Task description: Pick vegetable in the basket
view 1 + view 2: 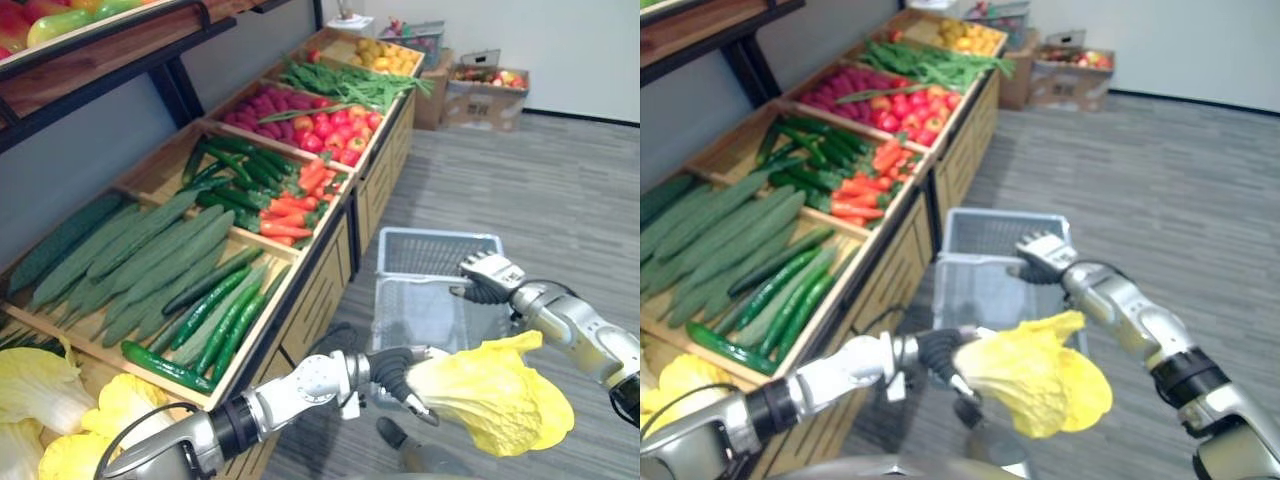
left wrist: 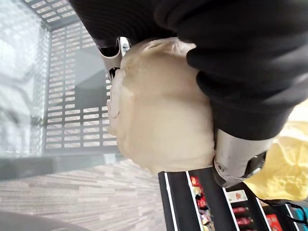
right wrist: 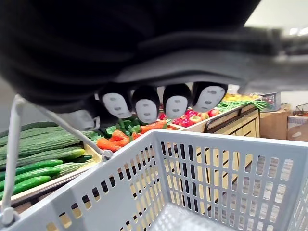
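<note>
Cucumbers (image 1: pixel 150 255), carrots (image 1: pixel 290 210), tomatoes (image 1: pixel 335 130) lie on wooden stand (image 1: pixel 322 288).

You have no text, number or sign here that can be read. The nearest thing to print is on the small coloured packets (image 2: pixel 198 206) standing in rows on the black shelf (image 2: pixel 175 211) in the left wrist view, and on a small white tag (image 2: pixel 236 196) beside them. The marks on both are too small and blurred to make out.
</note>
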